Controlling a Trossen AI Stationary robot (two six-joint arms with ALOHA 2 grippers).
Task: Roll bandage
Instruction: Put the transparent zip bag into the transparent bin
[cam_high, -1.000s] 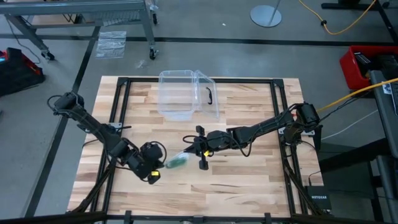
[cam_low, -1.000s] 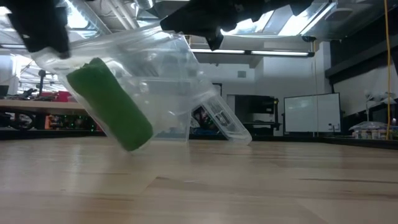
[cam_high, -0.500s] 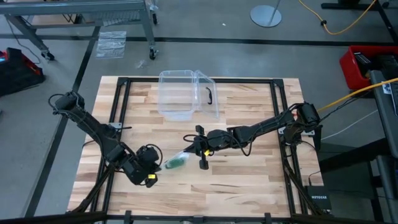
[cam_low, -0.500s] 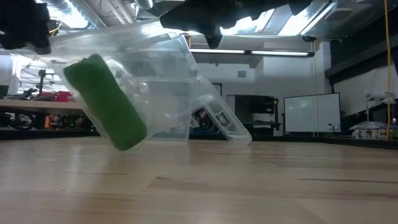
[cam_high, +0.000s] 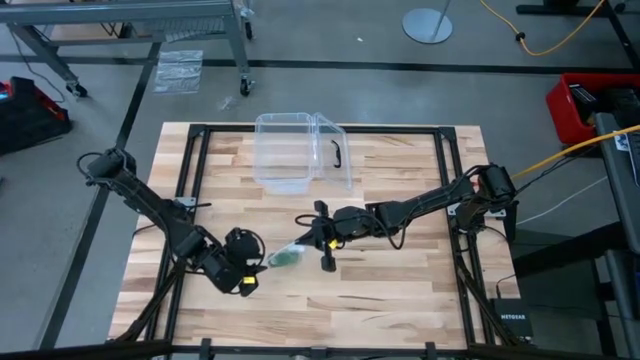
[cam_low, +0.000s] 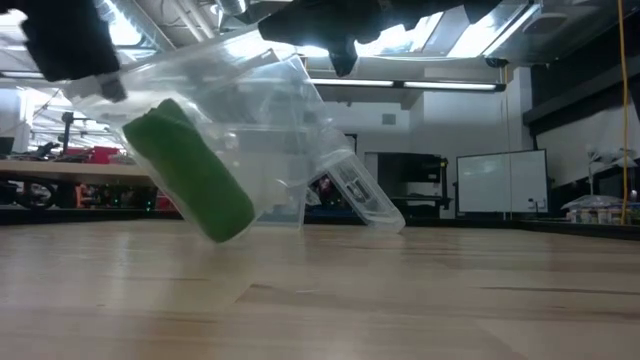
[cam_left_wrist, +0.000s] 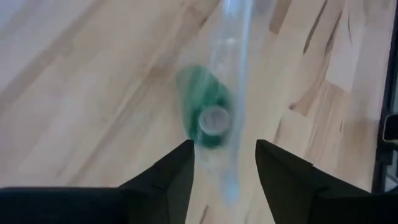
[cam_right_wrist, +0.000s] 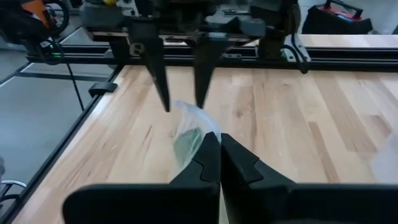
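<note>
The bandage (cam_high: 285, 261) is a stubby green roll (cam_low: 190, 183) inside a clear plastic wrapper (cam_low: 240, 90). The wrapper hangs slanting above the table's middle, with the roll in its lower end. My right gripper (cam_high: 312, 240) is shut on the wrapper's upper end. My left gripper (cam_left_wrist: 224, 149) is open, coming from the near left. Its two fingers (cam_right_wrist: 163, 81) stand on either side of the wrapper's lower end (cam_left_wrist: 231, 177). I cannot tell whether they touch the plastic. My right gripper pinches the wrapper's upper end (cam_right_wrist: 202, 124) between its two shut fingers, coming level from the table's right. The wrapper slants down and away from the fingers toward the near left. The roll inside it (cam_right_wrist: 186, 146) is lifted clear of the wood.
A clear plastic box (cam_high: 300, 150) with its lid swung open and a black handle (cam_high: 337, 152) stands at the table's far middle. In the low view the box (cam_low: 350, 195) shows behind the wrapper. Bare wood lies at the table's near right.
My left gripper drew back toward the table's near left edge, then came back toward the wrapper's lower end. The roll in the wrapper swung a little toward the left and back, staying clear of the table. My right gripper kept still.
</note>
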